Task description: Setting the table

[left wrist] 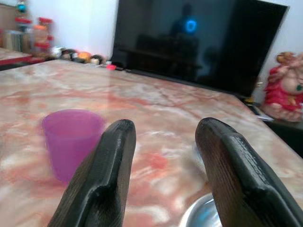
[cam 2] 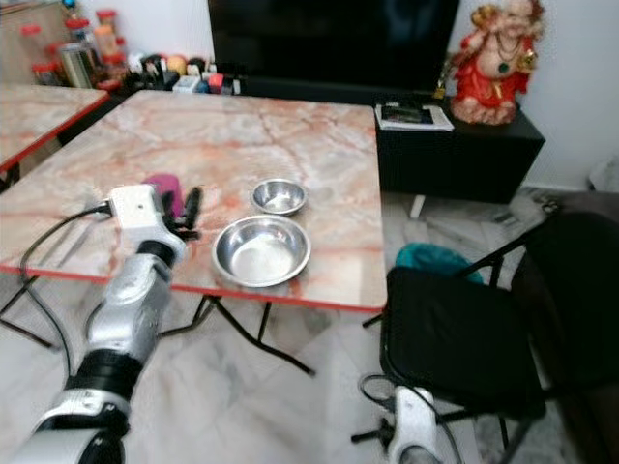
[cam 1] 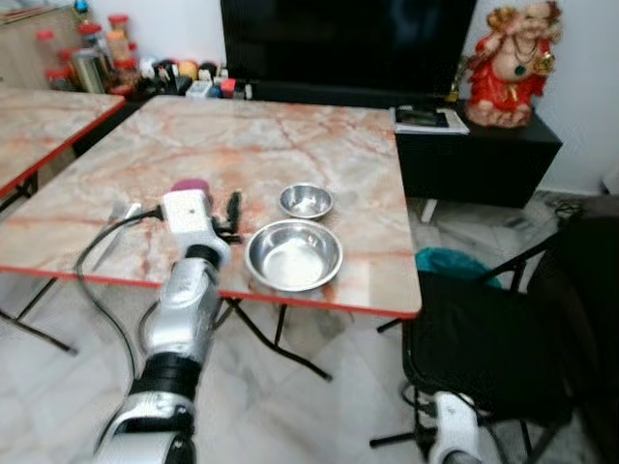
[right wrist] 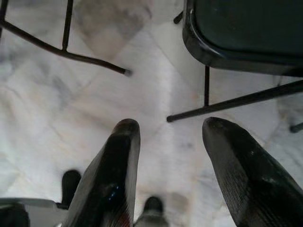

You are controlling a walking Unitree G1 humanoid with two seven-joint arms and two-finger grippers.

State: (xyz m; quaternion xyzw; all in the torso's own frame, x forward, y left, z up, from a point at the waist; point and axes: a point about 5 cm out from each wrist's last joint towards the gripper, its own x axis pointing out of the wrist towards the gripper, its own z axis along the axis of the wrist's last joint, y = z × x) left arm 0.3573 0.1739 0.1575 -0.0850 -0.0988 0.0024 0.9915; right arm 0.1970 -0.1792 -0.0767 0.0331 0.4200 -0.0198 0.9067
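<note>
Cup (left wrist: 72, 141) beside left jaws (apart).

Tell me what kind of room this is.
Most likely a home living and dining room: a folding marble-pattern table with two steel bowls, a large dark television on a low black cabinet, and a red figurine beside it.

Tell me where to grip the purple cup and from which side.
Grip the purple cup across its side wall, below the rim. It stands upright and open-topped on the table, so come in level from the robot's near side, where the open left gripper already faces it, probably shifting left.
</note>
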